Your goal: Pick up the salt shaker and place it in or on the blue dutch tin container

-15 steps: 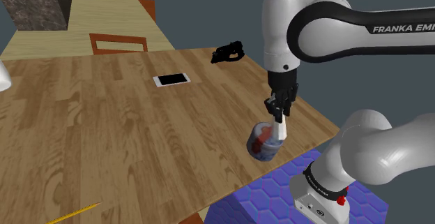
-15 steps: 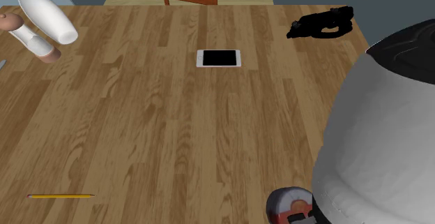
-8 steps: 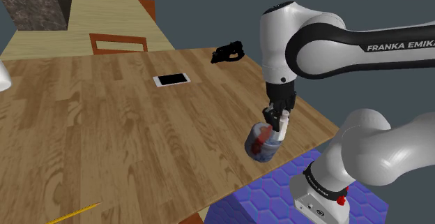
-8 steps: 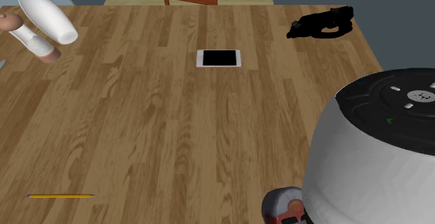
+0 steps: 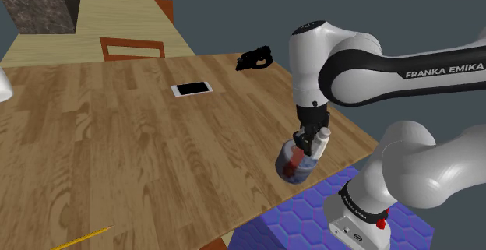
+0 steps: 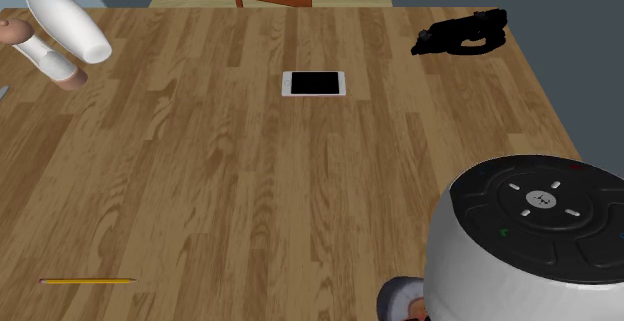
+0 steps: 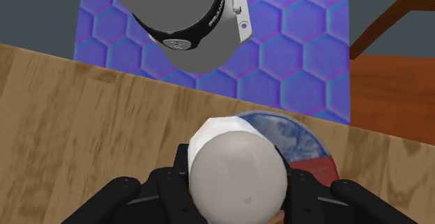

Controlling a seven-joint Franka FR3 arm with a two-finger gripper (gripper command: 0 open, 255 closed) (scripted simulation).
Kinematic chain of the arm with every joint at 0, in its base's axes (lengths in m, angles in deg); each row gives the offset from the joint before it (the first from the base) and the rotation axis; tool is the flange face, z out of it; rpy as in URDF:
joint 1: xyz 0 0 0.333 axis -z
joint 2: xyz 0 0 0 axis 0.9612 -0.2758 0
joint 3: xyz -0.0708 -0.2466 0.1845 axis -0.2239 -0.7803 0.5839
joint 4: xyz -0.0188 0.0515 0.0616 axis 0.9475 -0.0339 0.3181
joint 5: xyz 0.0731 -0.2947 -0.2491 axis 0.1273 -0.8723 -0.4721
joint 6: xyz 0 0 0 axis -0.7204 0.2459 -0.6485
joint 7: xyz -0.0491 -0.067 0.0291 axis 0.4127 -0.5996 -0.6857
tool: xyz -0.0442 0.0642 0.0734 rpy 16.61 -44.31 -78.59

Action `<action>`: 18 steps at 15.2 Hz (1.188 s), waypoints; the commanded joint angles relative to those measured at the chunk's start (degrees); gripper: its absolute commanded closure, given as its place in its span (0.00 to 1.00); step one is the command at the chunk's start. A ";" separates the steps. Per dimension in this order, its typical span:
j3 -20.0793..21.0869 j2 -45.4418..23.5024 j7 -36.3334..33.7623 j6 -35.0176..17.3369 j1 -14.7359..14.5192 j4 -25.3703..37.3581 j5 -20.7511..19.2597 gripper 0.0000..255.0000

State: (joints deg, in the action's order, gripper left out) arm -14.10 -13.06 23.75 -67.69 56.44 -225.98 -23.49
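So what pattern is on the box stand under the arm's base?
Blue-purple hexagon tiling covers the box stand, clearest in the wrist view.

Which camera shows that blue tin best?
Shoulder view: the blue tin shows its side below the gripper. The wrist view catches its top behind the white shaker; the second exterior view, a sliver beside the arm.

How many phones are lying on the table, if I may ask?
1. The phone lies flat on the table, toward the chair end; the arm may hide others.
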 commanded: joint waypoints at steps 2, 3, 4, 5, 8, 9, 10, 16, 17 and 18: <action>-0.58 18.14 -0.27 -0.84 -1.40 -1.24 -0.72 1.00; -0.76 18.11 -0.43 -0.84 -1.63 -1.24 -0.86 1.00; -0.92 18.09 -0.58 -0.85 -1.84 -1.24 -0.98 1.00; -1.12 18.06 -0.77 -0.85 -2.10 -1.24 -1.14 1.00; -0.58 17.90 -1.75 -1.30 -3.02 -1.60 -0.36 0.00; -0.56 15.71 -1.71 -2.87 -2.75 -0.94 -0.54 0.00; -0.76 15.43 -1.50 -2.68 -2.54 -0.49 -0.76 0.00; -2.49 15.79 -2.13 5.21 -3.70 6.92 -2.33 0.00; -2.58 15.78 -2.23 5.21 -3.84 6.92 -2.40 0.00; -2.65 15.77 -2.30 5.21 -3.94 6.92 -2.45 0.00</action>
State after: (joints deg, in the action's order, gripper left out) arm -17.45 -11.73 22.16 -64.10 53.55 -220.20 -26.45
